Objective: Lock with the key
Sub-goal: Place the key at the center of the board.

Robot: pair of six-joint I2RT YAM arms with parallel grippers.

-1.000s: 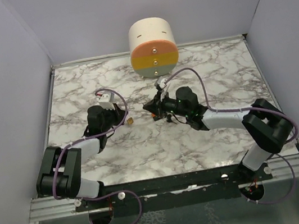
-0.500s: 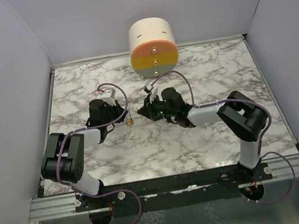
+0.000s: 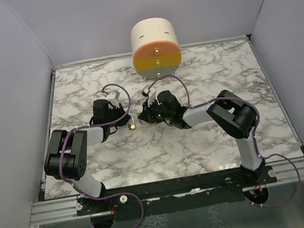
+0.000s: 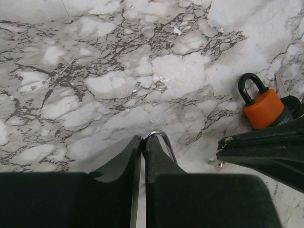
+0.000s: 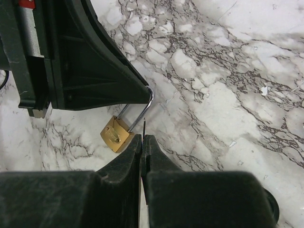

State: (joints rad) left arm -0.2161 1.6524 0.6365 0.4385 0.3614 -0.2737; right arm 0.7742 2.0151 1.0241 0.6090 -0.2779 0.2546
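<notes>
A small brass padlock (image 3: 133,126) hangs by its silver shackle (image 5: 139,110) from my left gripper (image 3: 125,122), just above the marble table (image 3: 209,76). In the left wrist view my left gripper (image 4: 143,140) is shut on the shackle top (image 4: 159,136). My right gripper (image 3: 143,117) faces it from the right. In the right wrist view my right gripper (image 5: 143,137) is shut on the key, whose thin blade (image 5: 144,126) shows edge-on. The blade tip sits beside the padlock body (image 5: 115,134). The key's black head is hidden between the fingers.
An orange padlock (image 4: 262,107) with a black shackle lies on the table beyond the right gripper's fingers (image 4: 261,147), with a silvery blade (image 4: 280,85) beside it. A cream cylinder with orange and yellow bands (image 3: 155,47) stands at the back edge. Grey walls close in both sides.
My right gripper has moved left with the key until it is next to the brass padlock. My left arm has folded in and shifted slightly, still holding the padlock.
</notes>
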